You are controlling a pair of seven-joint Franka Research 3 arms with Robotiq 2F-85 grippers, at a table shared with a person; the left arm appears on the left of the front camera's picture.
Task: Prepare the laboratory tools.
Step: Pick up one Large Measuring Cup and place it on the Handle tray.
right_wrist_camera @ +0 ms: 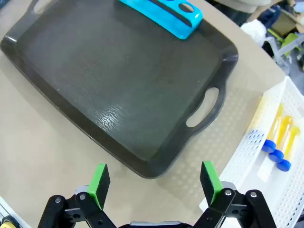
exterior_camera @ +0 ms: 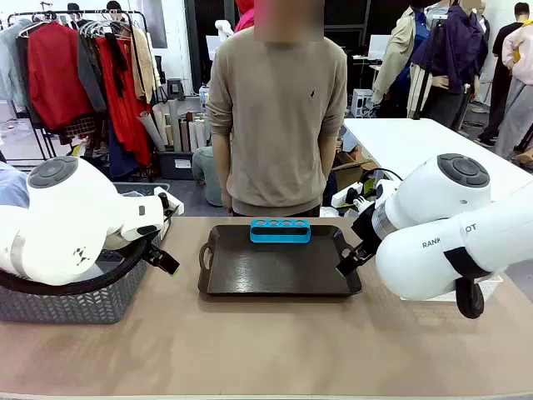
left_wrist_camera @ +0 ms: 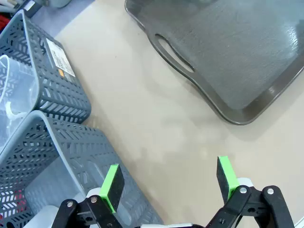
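Tubes (right_wrist_camera: 282,137) lay in the mesh basket (right_wrist_camera: 237,161) at lower right, just beside the tray (right_wrist_camera: 95,71) whose blue rack (right_wrist_camera: 164,10) probably awaited them, while the left gripper (left_wrist_camera: 169,183) and right gripper (right_wrist_camera: 155,180) hung spread apart and empty, seemingly ready to fetch.

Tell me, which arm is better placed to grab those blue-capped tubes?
Probably right: the right fingers hover open beside the white mesh basket holding the tubes; the left fingers sit by the grey baskets, across the tray.
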